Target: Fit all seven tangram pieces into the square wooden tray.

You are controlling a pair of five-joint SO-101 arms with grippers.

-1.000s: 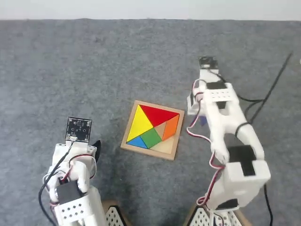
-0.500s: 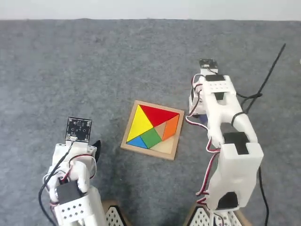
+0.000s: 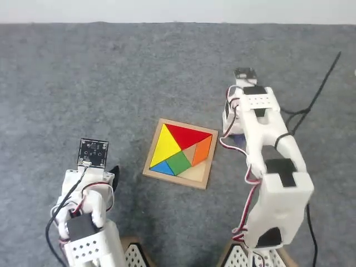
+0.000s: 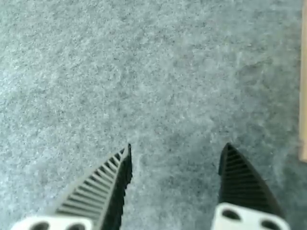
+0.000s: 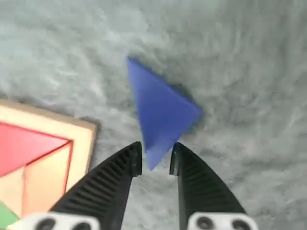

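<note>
The square wooden tray (image 3: 153,172) lies mid-table holding yellow (image 3: 165,146), red (image 3: 189,135), orange (image 3: 203,150), green (image 3: 178,162) and small blue (image 3: 161,167) pieces, with a bare wooden patch (image 3: 196,173) at its near right corner. A larger blue triangle (image 5: 160,108) lies on the carpet just right of the tray (image 5: 81,143). My right gripper (image 5: 155,157) is shut on one corner of it. A sliver of that blue triangle (image 3: 240,142) peeks out beside the right arm. My left gripper (image 4: 175,158) stands open over bare carpet, left of the tray (image 4: 303,139).
Grey carpet covers the table. A black cable (image 3: 317,100) trails off at the right behind the right arm. Both arm bases stand at the near edge. Open carpet stretches behind and left of the tray.
The right arm has swung its elbow up and inward while its wrist stayed over the blue triangle. The left arm has not moved.
</note>
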